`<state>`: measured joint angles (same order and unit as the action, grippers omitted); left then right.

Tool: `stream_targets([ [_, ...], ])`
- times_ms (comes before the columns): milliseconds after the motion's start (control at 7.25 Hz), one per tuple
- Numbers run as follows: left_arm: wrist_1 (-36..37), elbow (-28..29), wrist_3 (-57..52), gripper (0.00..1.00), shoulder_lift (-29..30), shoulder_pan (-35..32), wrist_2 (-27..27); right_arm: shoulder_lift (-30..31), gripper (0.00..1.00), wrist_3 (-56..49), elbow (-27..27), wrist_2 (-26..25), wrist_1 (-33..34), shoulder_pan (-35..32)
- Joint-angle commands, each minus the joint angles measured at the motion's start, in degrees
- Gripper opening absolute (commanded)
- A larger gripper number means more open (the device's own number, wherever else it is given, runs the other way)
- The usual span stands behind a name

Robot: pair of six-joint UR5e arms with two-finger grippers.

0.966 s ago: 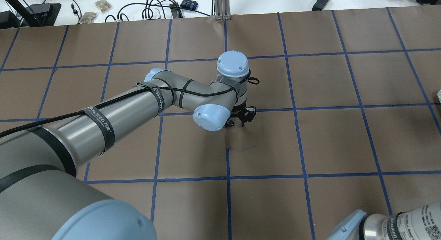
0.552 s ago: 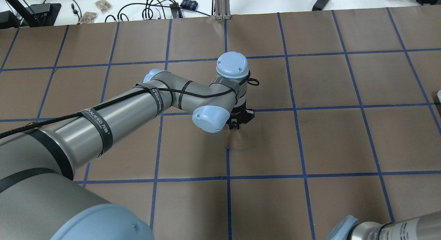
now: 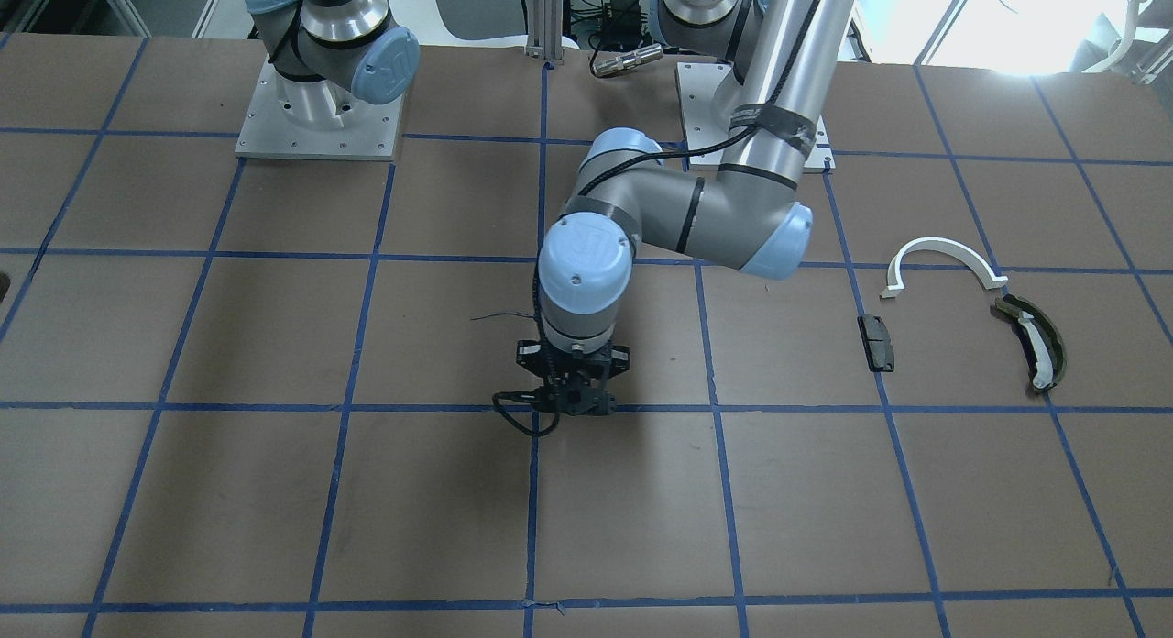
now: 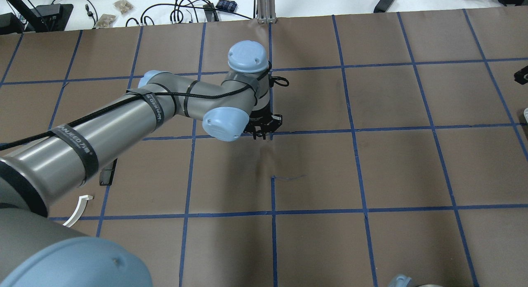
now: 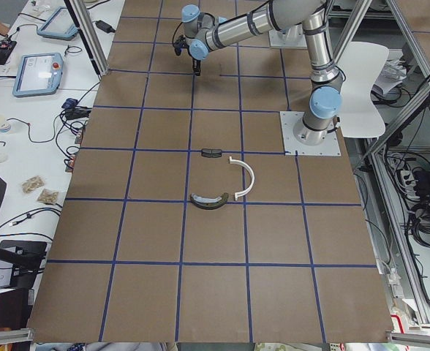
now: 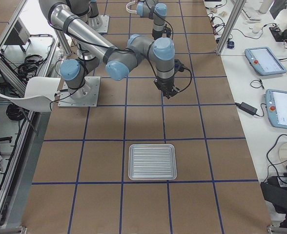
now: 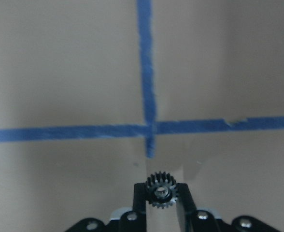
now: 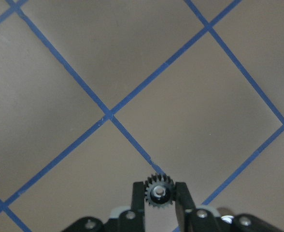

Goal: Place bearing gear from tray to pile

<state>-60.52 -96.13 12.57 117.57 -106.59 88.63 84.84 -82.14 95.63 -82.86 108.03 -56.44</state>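
Observation:
My left gripper (image 7: 161, 187) is shut on a small black toothed bearing gear (image 7: 161, 192) with a silver hub. It hangs over a blue tape crossing near the table's middle (image 3: 568, 401) (image 4: 262, 133). The pile lies apart on my left: a white half-ring arc (image 3: 944, 251), an olive-green curved piece (image 3: 1032, 341) and a black block (image 3: 877, 342). My right gripper (image 8: 159, 187) is shut on a like gear (image 8: 159, 192), high above the table. The ribbed metal tray (image 6: 152, 162) sits bare at my right end.
The table is brown paper with a blue tape grid (image 3: 715, 409). The arm bases (image 3: 316, 115) stand at the robot's edge. Cables and small bags (image 4: 119, 6) lie beyond the far edge. The left arm hides part of the pile in the overhead view.
My left arm has swung left and a little farther out with its gripper. The right arm has nearly left the overhead view's bottom right corner.

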Motion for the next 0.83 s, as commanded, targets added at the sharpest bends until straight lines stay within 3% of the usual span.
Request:
stream_targets([
  [0,-1.44,-4.13,-16.01,0.0,-4.61,11.26,4.84,2.69,0.05,16.22,-0.1,-0.11,-1.07,-9.94],
  [276,-1.18,-6.78,-32.53,0.0,-8.57,23.64,9.43,2.62,0.05,37.97,0.51,-1.16,-0.63,-23.12],
  [690,-1.87,-8.36,-53.3,0.0,-8.5,44.12,8.84,-2.46,0.05,72.44,-0.01,-4.4,2.59,-39.65],
])
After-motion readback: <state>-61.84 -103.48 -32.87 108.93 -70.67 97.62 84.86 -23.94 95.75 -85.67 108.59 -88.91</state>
